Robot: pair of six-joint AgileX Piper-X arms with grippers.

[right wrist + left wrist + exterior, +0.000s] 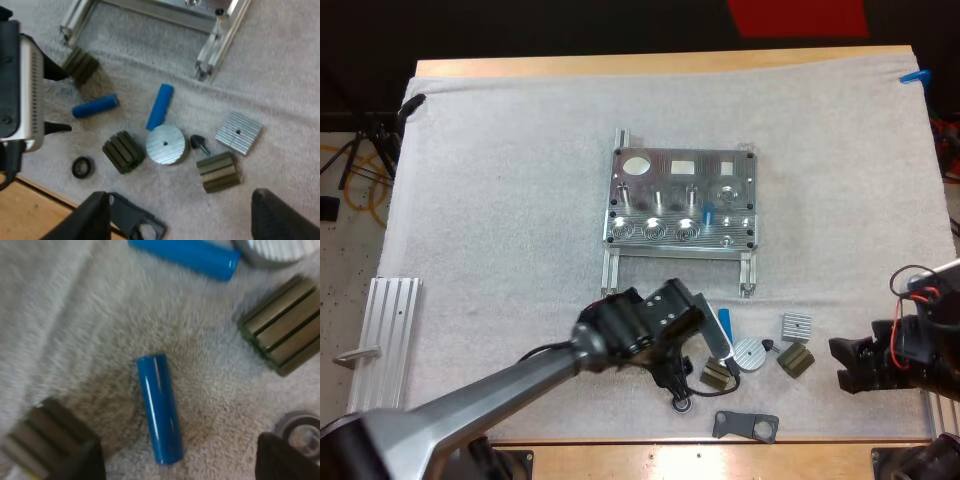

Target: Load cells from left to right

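You are holding the left claw (182, 460), spread apart, over a blue cell (159, 407) lying on the mat (75, 315), lower middle in the high view. One finger (80, 462) is hanging just beside a ribbed block (42, 432); catching it could roll the cell away.

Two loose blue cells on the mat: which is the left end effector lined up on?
The cell between the two ribbed olive blocks, centred under the open left end effector. The other cell lies farther off, beside the round silver disc.
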